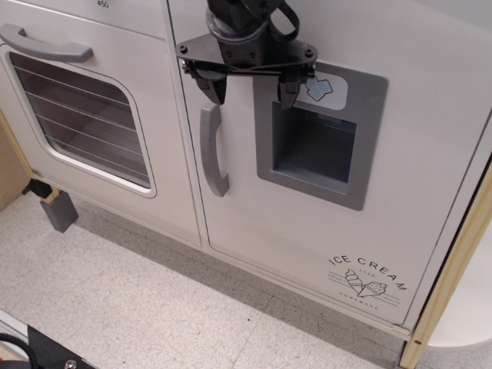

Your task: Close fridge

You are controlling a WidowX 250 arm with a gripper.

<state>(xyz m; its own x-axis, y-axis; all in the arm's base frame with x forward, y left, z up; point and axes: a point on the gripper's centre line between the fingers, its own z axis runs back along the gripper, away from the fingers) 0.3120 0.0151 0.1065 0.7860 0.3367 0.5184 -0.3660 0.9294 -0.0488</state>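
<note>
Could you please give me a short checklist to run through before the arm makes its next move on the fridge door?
1. Fridge door flush with the cabinet beside the oven door: looks ok, latching cannot tell.
2. Gripper open, holding nothing: ok.
3. Fingers clear of the grey handle: cannot tell; the left finger sits just above it.
4. Right finger clear of the dispenser panel: cannot tell.
5. Floor below the door free of obstacles: ok.

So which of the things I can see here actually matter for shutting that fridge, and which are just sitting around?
Part of the job:
- fridge door, with its grey vertical handle
- gripper, jaws spread, in front of the door's upper part

Just there:
- oven door with its horizontal handle
- grey block on the floor
- wooden post at right
</note>
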